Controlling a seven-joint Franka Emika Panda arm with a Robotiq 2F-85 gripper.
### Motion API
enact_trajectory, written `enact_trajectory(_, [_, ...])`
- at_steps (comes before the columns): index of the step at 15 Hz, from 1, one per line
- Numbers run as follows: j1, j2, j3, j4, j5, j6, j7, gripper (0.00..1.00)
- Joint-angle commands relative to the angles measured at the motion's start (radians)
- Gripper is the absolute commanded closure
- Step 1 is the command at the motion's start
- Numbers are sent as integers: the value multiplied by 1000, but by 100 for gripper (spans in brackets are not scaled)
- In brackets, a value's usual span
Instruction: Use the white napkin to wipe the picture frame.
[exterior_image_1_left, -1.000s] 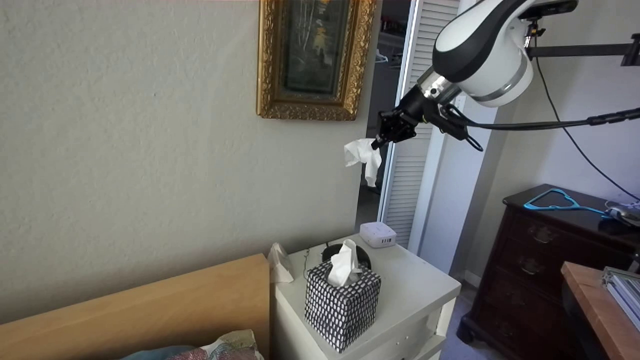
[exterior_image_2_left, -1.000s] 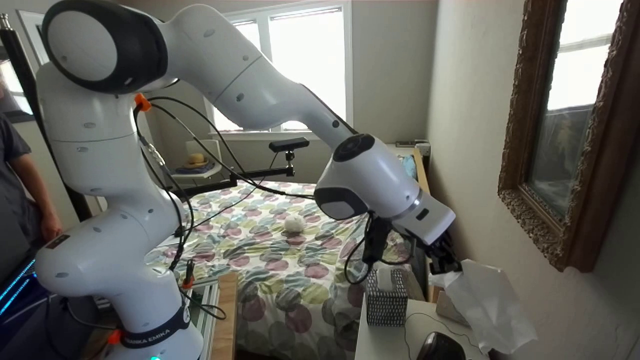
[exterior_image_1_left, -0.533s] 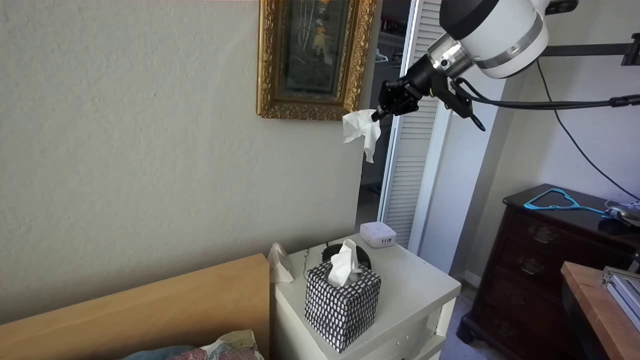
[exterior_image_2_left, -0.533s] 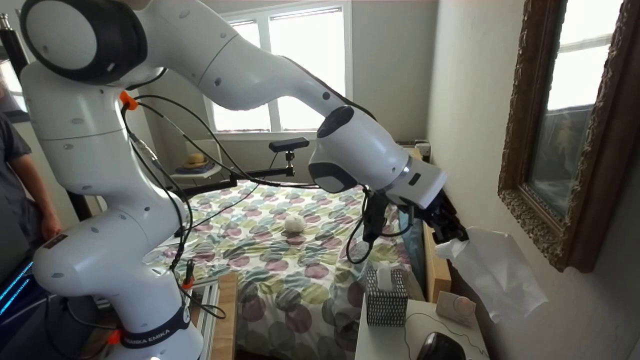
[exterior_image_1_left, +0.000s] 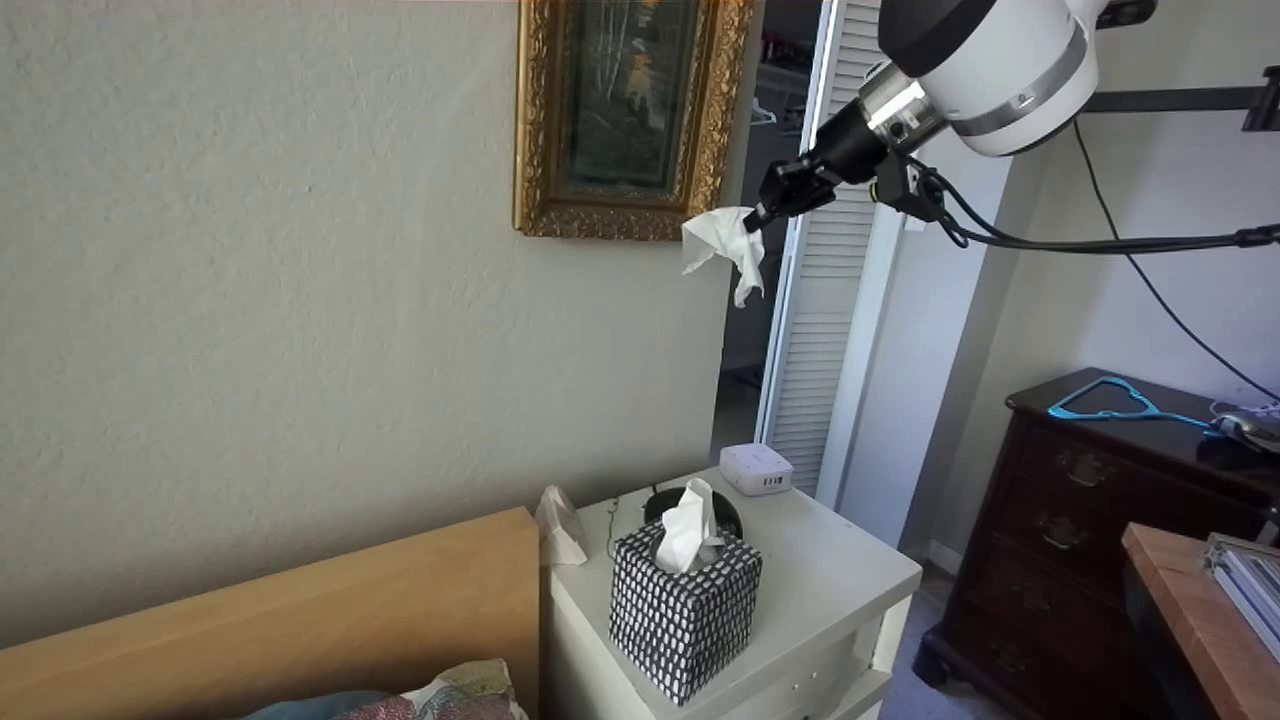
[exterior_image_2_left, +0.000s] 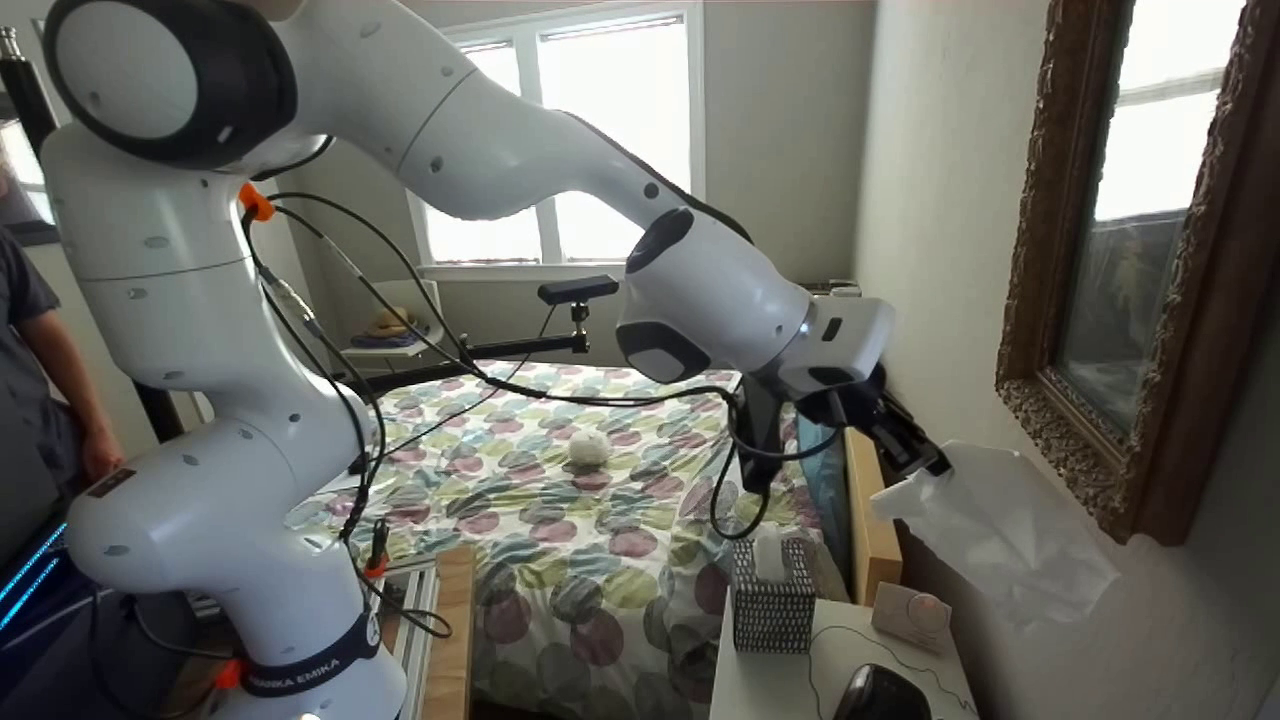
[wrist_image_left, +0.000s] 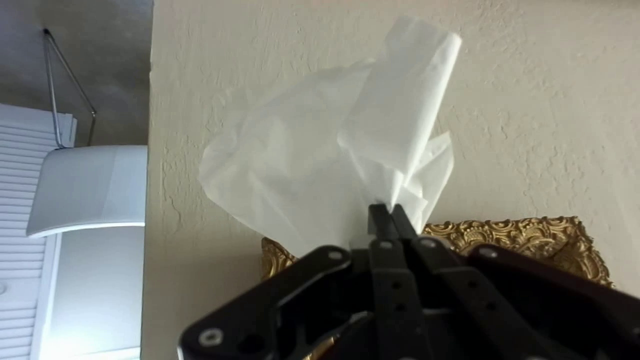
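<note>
Arm (exterior_image_1_left: 1000, 90): in an exterior view, at upper R, wrist slanting down-L twd wall (exterior_image_1_left: 300, 300).
Gripper (exterior_image_1_left: 754, 219): clamped on white napkin (exterior_image_1_left: 722, 236), most of it hanging below.
Picture frame (exterior_image_1_left: 533, 130): gold, on wall, top cut off; napkin overlaps its lower R corner in line of sight, contact can't tell.
Tissue box (exterior_image_1_left: 690, 610): b/w pattern, white tuft up, on nightstand (exterior_image_1_left: 840, 565), well below gripper; sm. white box (exterior_image_1_left: 755, 470) nr back edge.
Dresser (exterior_image_1_left: 1000, 540): dark, at R, blue hanger (exterior_image_1_left: 1150, 412) on top; louvered door (exterior_image_1_left: 815, 350) betw. it & frame.
Arm, in an exterior view: stands at L, elbow high, stretching across in front of bed (exterior_image_2_left: 600, 560); wrist tipped down twd wall.
Headboard (exterior_image_2_left: 870, 505): behind gripper, betw. bed & wall.
Cable (exterior_image_2_left: 600, 402): slack along arm, looped under wrist.
Napkin: thin, spread out, just under frame's btm edge here.
Person (exterior_image_2_left: 45, 370): L edge, partly cut off.
Gripper, wrist view: both fingers (wrist_image_left: 382, 227) side by side, tips pinching napkin; it fans out across wall & over frame's near edge.
Frame, wrist view: ornate edge only, partly hidden behind gripper & napkin; touching napkin or not, can't tell.
</note>
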Motion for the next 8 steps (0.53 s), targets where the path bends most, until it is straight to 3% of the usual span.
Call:
enact_trajectory(1, [0, 0, 0, 0, 0, 0, -3, 99])
enact_trajectory(3, [0, 0, 0, 0, 0, 0, -5, 100])
enact_trajectory(8, [26, 15, 39, 172, 38, 39, -123, 100])
